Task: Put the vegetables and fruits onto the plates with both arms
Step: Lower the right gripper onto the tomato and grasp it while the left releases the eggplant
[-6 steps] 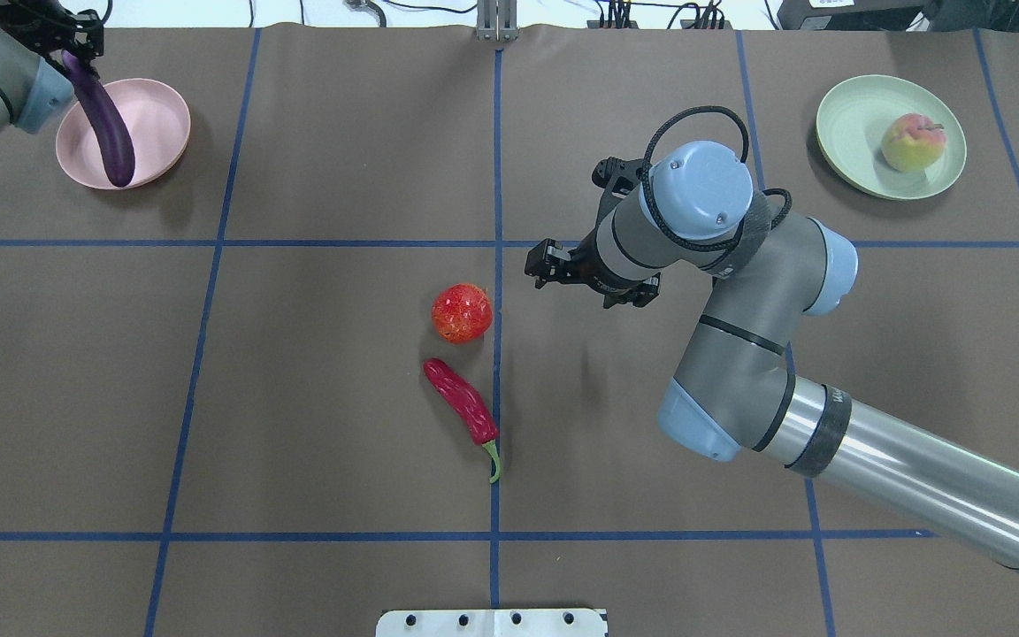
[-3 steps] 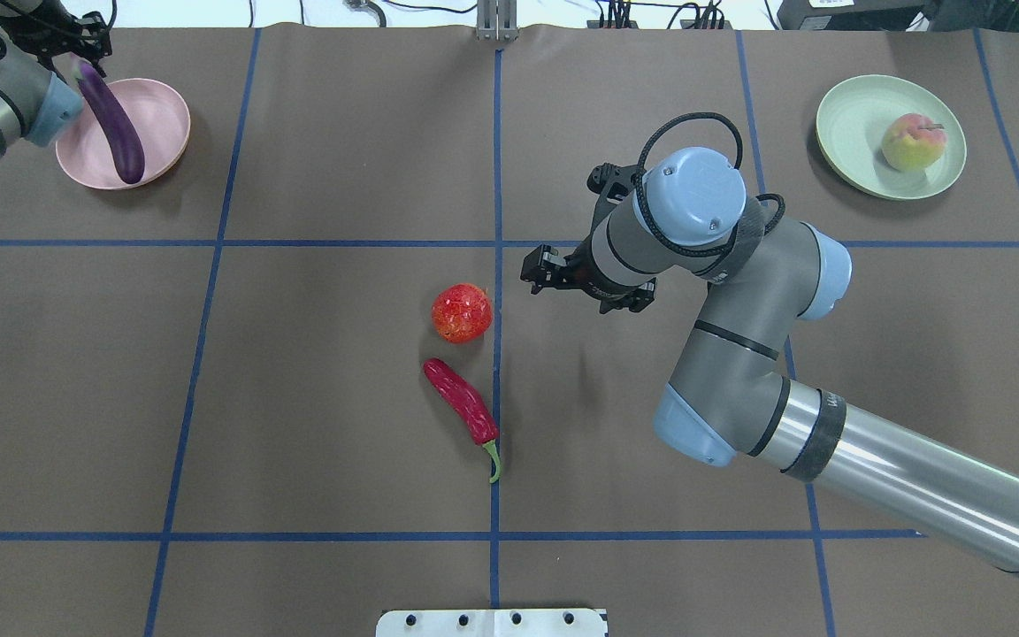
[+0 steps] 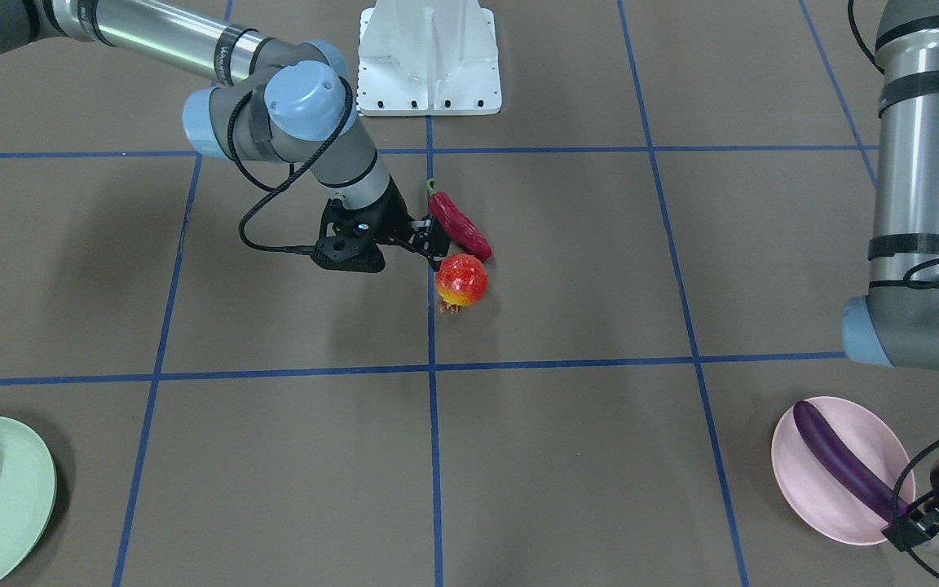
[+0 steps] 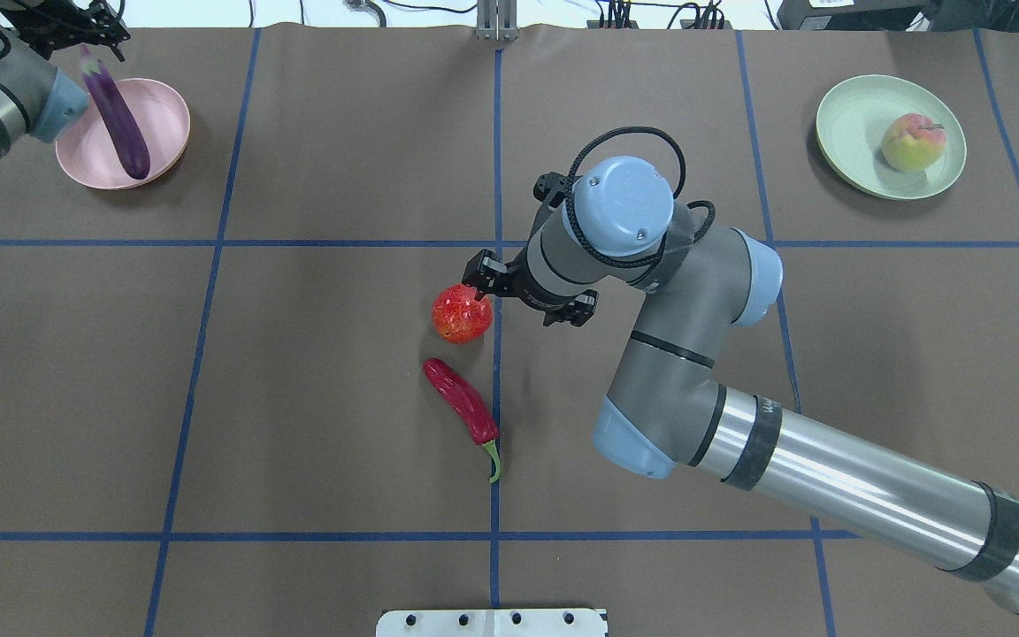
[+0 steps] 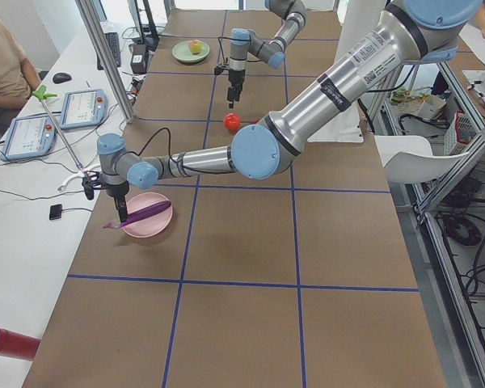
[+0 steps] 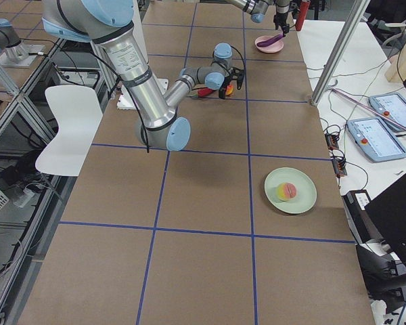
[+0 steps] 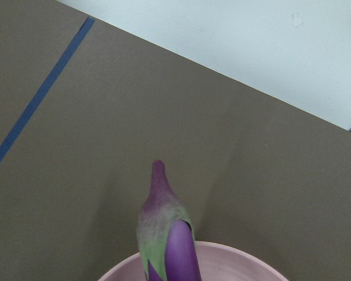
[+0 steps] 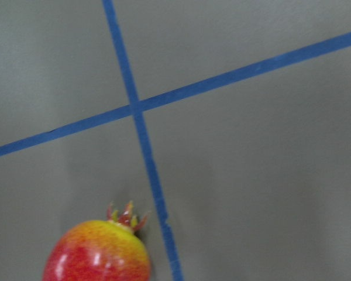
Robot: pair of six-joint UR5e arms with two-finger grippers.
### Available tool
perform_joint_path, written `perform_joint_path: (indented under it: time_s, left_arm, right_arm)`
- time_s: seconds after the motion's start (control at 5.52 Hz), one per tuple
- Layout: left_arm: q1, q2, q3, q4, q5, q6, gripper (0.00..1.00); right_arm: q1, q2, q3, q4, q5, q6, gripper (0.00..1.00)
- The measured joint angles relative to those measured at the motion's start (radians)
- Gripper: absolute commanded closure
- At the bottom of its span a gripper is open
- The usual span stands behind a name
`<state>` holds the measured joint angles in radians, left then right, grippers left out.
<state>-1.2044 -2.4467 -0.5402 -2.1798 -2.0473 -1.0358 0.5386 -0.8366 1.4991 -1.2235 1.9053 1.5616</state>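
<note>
Meanwhile, one fruit and one vegetable lie off the plates, mid-worktop.
Right end effector (image 3: 431,242) hovers spread and empty just beside the pomegranate (image 4: 462,313), which sits on the worktop (image 4: 297,398) near the chili (image 4: 463,409). The peach (image 4: 913,141) rests on the green plate (image 4: 854,124). The eggplant (image 4: 116,119) lies across the pink plate (image 4: 164,124), cap past the rim by the left end effector (image 4: 76,35); that one is open and does not grip it.

Laid with a brown table cover (image 4: 297,398) gridded in blue tape lines (image 4: 341,242), flanked on one side by a white chair (image 6: 64,128) on grey floor (image 6: 20,237), on the other by a white bench (image 5: 24,242) with two tablets (image 5: 82,107) and an aluminium post (image 5: 105,56).
</note>
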Motion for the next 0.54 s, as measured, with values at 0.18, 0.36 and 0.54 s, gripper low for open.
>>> perform_joint_path:
  time_s: [0.18, 0.36, 0.54]
  left_arm:
    - [0.003, 0.001, -0.006, 0.000, 0.000, 0.000, 0.00]
    - [0.006, 0.003, -0.014, 0.000, 0.000, 0.000, 0.00]
    - [0.009, 0.004, -0.019, 0.000, -0.001, 0.000, 0.00]
  right_arm:
    - [-0.020, 0.035, -0.028, 0.002, -0.038, 0.018, 0.00]
    - [-0.035, 0.058, -0.050, 0.002, -0.059, 0.039, 0.00]
    - [-0.047, 0.071, -0.074, 0.003, -0.073, 0.055, 0.00]
